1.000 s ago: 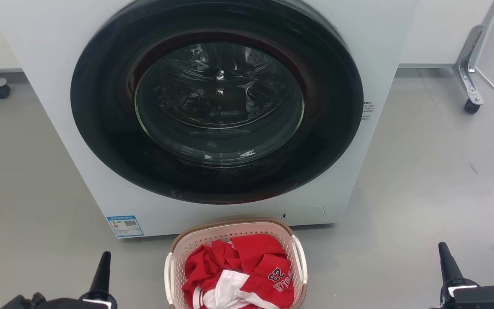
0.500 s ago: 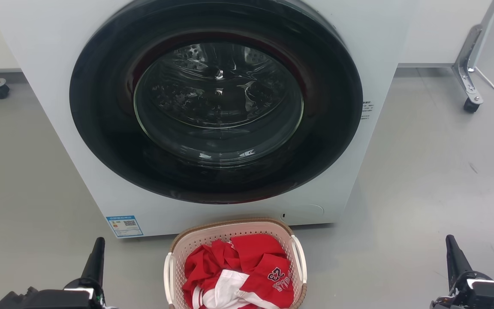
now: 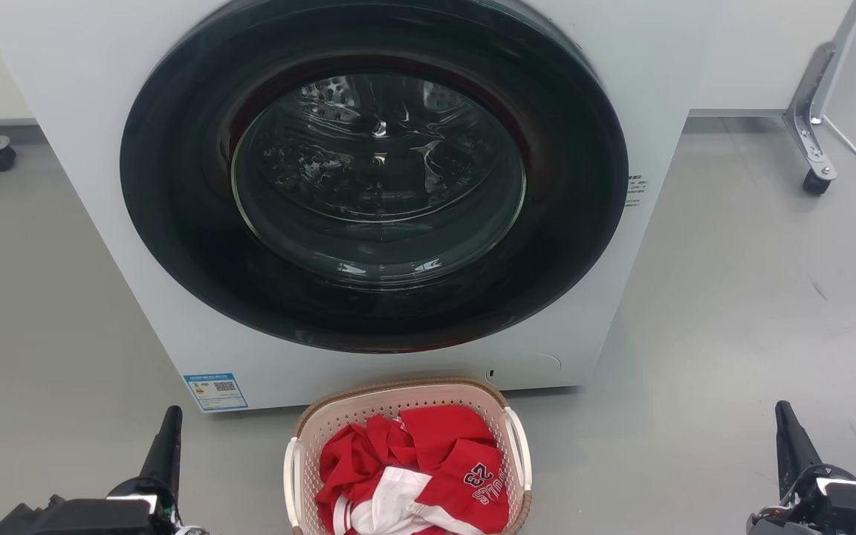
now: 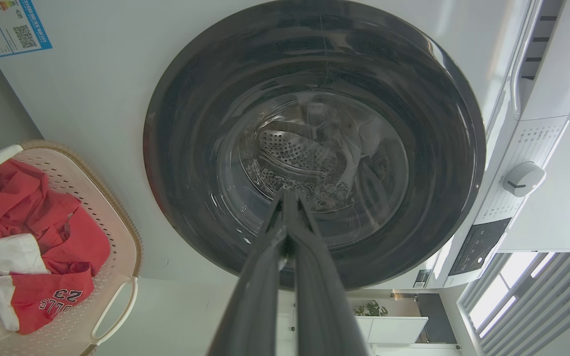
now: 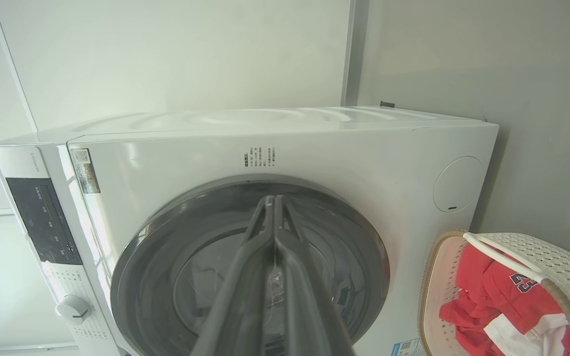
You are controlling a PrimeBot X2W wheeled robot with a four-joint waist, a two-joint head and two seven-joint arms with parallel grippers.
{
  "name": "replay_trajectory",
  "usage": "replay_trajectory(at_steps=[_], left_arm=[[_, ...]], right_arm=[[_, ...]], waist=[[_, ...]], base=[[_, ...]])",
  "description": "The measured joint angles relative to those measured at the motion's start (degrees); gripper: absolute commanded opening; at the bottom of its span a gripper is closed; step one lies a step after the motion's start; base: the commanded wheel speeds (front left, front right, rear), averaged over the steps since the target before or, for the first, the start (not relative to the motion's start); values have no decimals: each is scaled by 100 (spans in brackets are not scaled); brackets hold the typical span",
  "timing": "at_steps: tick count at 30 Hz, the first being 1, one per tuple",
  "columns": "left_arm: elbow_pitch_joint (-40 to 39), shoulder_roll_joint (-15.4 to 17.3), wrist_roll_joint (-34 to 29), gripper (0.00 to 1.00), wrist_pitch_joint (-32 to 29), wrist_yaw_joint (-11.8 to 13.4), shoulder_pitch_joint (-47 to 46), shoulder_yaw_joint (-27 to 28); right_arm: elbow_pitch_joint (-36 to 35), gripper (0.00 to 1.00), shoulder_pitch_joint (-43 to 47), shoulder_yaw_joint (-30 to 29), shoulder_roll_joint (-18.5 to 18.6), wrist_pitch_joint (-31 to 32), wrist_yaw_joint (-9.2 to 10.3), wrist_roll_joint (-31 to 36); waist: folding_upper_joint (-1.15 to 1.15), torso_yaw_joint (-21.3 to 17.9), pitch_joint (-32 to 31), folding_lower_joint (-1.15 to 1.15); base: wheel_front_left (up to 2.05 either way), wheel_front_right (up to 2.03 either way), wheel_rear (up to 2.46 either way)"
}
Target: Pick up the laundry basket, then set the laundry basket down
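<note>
1. Head view: The laundry basket [image 3: 402, 385] sits on the grey floor [image 3: 733, 297] directly in front of the washing machine [image 3: 86, 148], below its round dark door [image 3: 376, 174]. Its brown rim lies close to the machine's base. Red and white clothes [image 3: 428, 453] are heaped inside. The left hand [image 3: 172, 416] hangs off the machine's front left corner. The right hand [image 3: 785, 412] is farther out, past the machine's right side. Both are well apart from the basket, and each shows as one dark spike.
2. Left wrist view: The left hand's two fingers are pressed together at the tips and point at the glass of the washing machine's door. The basket rests at the foot of the machine, at the opposite end from the control knob [image 4: 523, 178].
3. Right wrist view: The right hand's fingers are likewise pressed together and aimed at the machine's door. The basket stands at the machine's foot, near a round cover [image 5: 458, 184] on the white front.
</note>
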State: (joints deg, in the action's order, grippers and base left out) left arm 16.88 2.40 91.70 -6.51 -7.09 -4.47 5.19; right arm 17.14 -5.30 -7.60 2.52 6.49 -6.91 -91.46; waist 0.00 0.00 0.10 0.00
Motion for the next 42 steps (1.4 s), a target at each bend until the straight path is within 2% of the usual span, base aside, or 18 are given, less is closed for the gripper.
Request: replay_trajectory(at_steps=[42], left_arm=[[4, -1, 1, 0, 0, 0, 0, -1]], right_arm=[[-1, 0, 0, 1, -1, 0, 0, -5]], waist=[[0, 0, 0, 0]], base=[[0, 0, 0]])
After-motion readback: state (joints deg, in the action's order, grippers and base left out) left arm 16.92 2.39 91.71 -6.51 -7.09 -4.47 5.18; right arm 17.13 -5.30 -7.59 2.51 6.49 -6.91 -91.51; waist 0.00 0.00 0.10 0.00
